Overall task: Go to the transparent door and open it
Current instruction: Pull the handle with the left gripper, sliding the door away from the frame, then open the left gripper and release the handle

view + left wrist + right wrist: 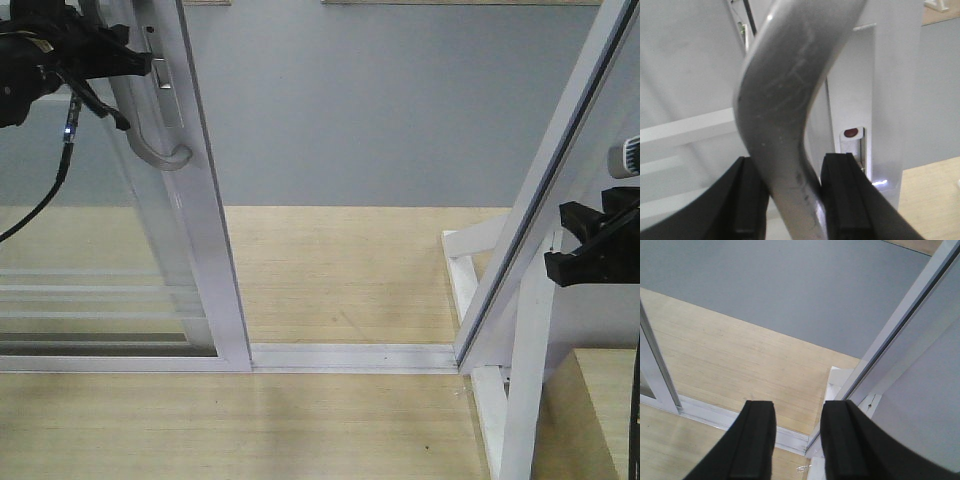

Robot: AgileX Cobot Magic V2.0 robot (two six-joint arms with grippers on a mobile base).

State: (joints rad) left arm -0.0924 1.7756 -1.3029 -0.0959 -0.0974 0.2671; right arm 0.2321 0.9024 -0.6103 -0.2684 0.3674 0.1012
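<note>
The transparent door [215, 250] stands at the left in the front view, a white frame with thin white bars [90, 290] across the glass. Its curved grey handle [150, 130] and lock plate [168, 90] are at the top left. My left gripper [135, 70] is shut on the handle; in the left wrist view the handle [785, 100] runs between the black fingers [747, 200]. A wide gap lies between the door's edge and the slanted white frame post [560, 160]. My right gripper [590, 250] is open and empty by that post, also in the right wrist view [797, 440].
A white floor track [350, 355] runs across the wooden floor from the door to the post. A white support stand [520, 380] braces the post at the lower right. A grey wall [380, 100] lies beyond the opening. A black cable [50, 190] hangs from my left arm.
</note>
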